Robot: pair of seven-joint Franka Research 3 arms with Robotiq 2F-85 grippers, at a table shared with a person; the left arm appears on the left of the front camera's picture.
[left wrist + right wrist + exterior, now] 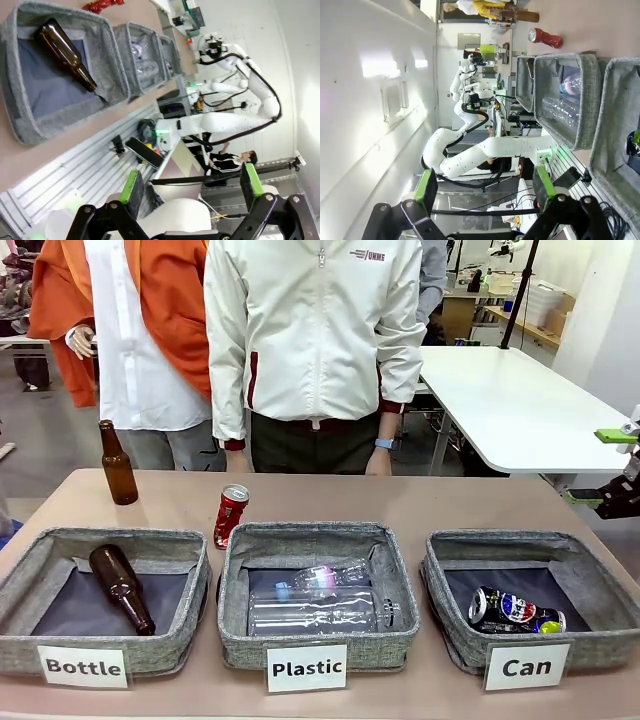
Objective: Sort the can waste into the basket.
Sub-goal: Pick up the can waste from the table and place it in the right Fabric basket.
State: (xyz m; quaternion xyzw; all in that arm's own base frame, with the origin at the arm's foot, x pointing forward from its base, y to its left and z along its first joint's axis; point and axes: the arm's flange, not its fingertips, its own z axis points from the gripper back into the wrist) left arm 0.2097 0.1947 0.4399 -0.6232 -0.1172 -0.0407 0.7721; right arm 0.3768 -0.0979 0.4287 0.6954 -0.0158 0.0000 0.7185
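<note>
A crushed red can [231, 515] with a silver top stands on the table just behind the middle basket; it also shows as the red can [546, 36] and the red can [102, 5] in the wrist views. A dark crushed can [515, 610] with blue, red and green marks lies inside the grey basket [458, 638] labelled "Can" at the right. My right gripper [598, 467] hovers open at the far right edge, above and behind that basket. In its own view the right gripper [485, 184] is open and holds nothing. My left gripper [191, 182] is open too, off the table's left side.
A "Bottle" basket [30, 640] at the left holds a brown glass bottle [122, 588]. The middle "Plastic" basket [235, 635] holds clear plastic bottles [320, 600]. Another brown bottle [118, 465] stands upright at the back left. A person [315, 350] stands at the far edge.
</note>
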